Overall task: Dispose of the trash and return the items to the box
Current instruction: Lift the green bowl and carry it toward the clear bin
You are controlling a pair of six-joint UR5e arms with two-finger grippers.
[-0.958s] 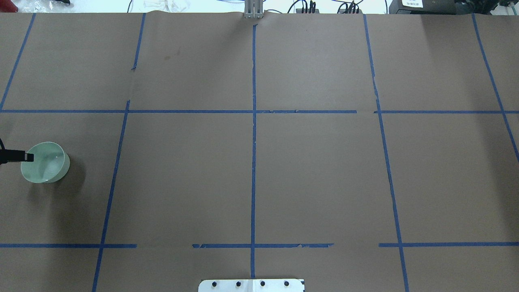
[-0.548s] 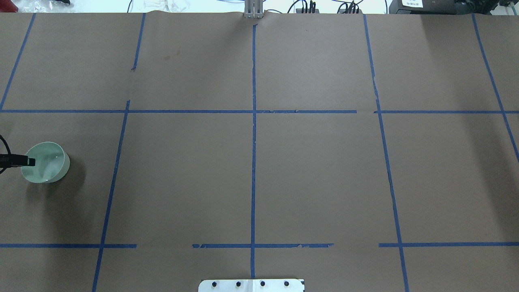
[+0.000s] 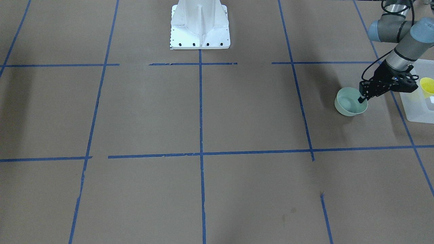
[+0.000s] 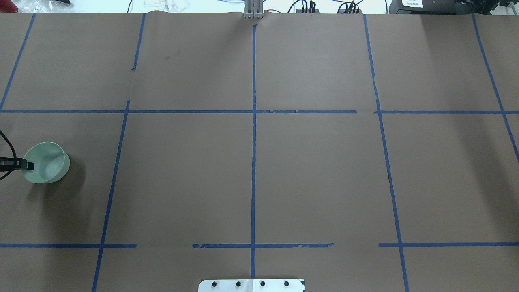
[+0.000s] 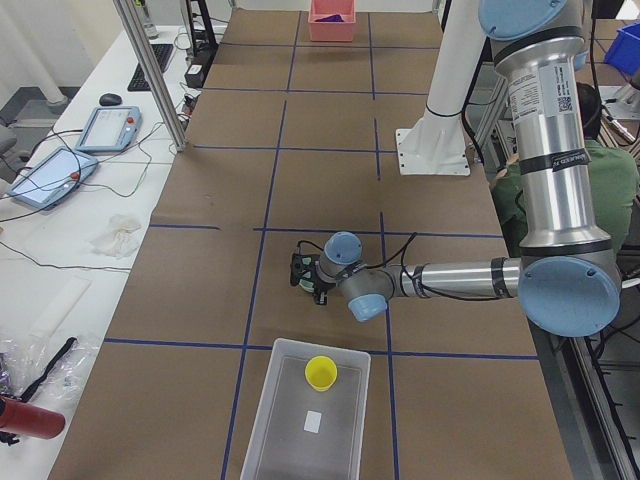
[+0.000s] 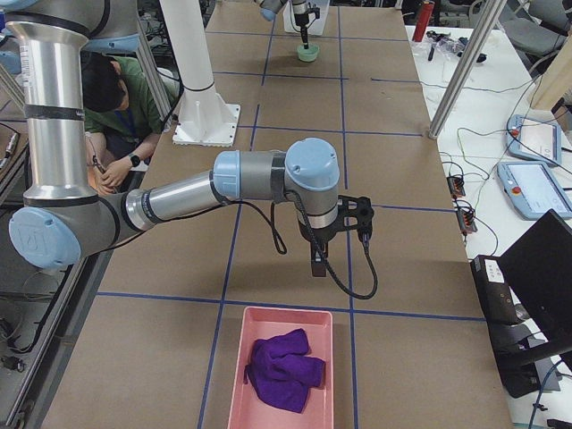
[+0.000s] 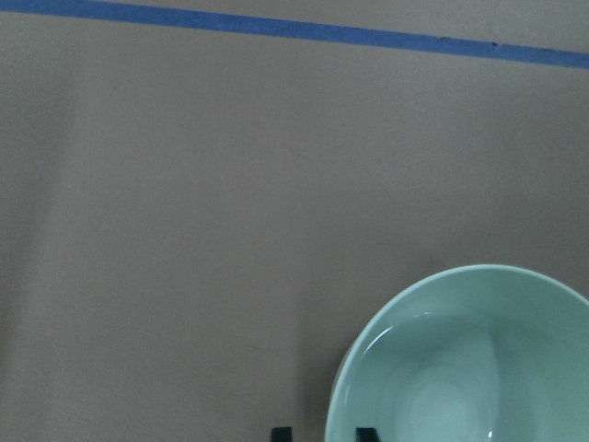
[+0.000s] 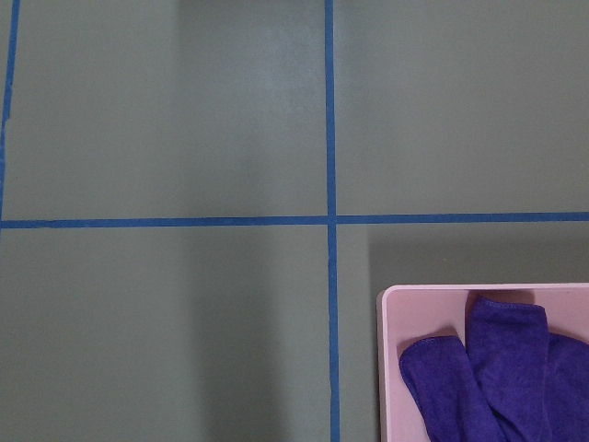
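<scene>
The pale green bowl [image 3: 349,105] stands on the brown table near the robot's left end; it also shows in the overhead view [image 4: 48,164] and the left wrist view [image 7: 460,368]. My left gripper [image 3: 361,100] is at the bowl's rim on the box side. Its fingertips [image 7: 281,433] stand one outside and one inside the rim, with small gaps to it, and it is closing. The yellow cup [image 3: 427,86] stands inside the frosted white box [image 3: 418,115], just beyond the bowl. My right gripper [image 6: 317,268] hangs over the far end of the table; I cannot tell whether it is open or shut.
A pink tray [image 6: 241,357] with a purple cloth [image 6: 284,368] sits at the table's right end, just beyond the right gripper. The white robot base [image 3: 200,27] stands at the table's middle edge. Blue tape lines cross the table.
The left gripper's finger has moved down towards the bowl's rim and drawn back slightly towards the table's left end. The bowl has stayed in place.
</scene>
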